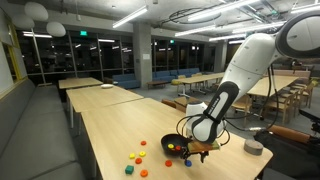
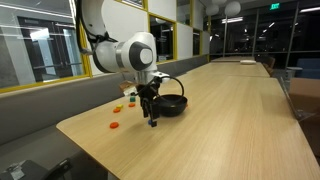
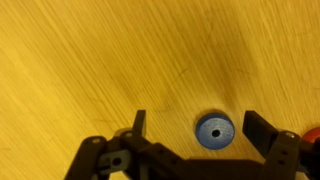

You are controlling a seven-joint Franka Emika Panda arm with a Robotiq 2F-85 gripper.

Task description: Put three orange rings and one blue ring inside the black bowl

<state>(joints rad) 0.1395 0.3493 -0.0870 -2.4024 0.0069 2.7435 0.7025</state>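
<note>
End effector [image 3: 199, 121]: released, fingers spread wide, low over the light wooden surface [image 3: 80, 60].
Tiny blue plastic ring [image 3: 204, 129]: flat on the surface between the fingers, apart from both.
Small round black bowl [image 2: 176, 108]: just beside the end effector.

Bare table [image 3: 90, 60] was seen around the blue ring [image 3: 213, 130], which lay between the spread fingers [image 3: 262, 130]. The black bowl [image 2: 173, 105] was found close beside the gripper [image 2: 153, 120].
</note>
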